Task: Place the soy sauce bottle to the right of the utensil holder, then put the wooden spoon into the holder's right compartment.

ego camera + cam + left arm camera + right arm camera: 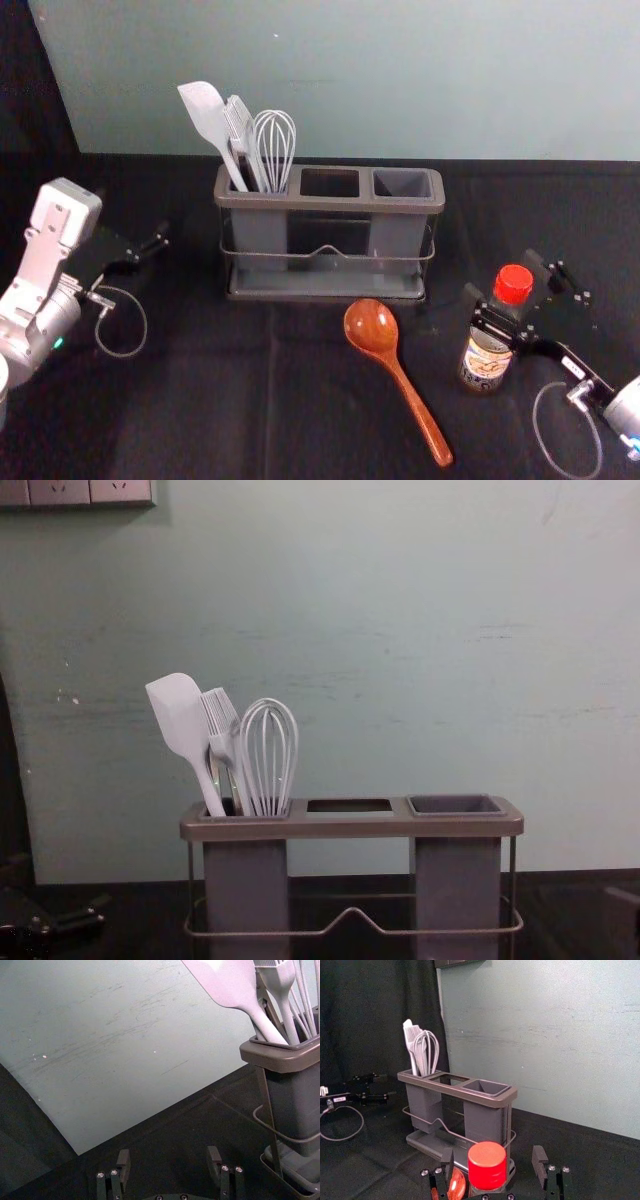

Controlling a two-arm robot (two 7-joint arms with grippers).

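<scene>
In the head view my right gripper (503, 277) is around the soy sauce bottle (487, 358), which stands upright right of the wooden spoon (400, 385). The right wrist view has the right gripper (492, 1156) open, the bottle's red cap (487, 1164) between its fingers, with a gap at least on one side. Bowl towards the holder, the spoon lies on the table. The utensil holder (330, 203) has its right compartment (402, 184) empty. My left gripper (140, 250) is idle at the left; the left wrist view has the left gripper (169, 1157) open.
A white spatula (180, 715), a brush (222, 720) and a whisk (270, 745) stand in the holder's left compartment. Behind the black-covered table (200, 400) rises a pale wall (400, 80). Cables loop beside both grippers.
</scene>
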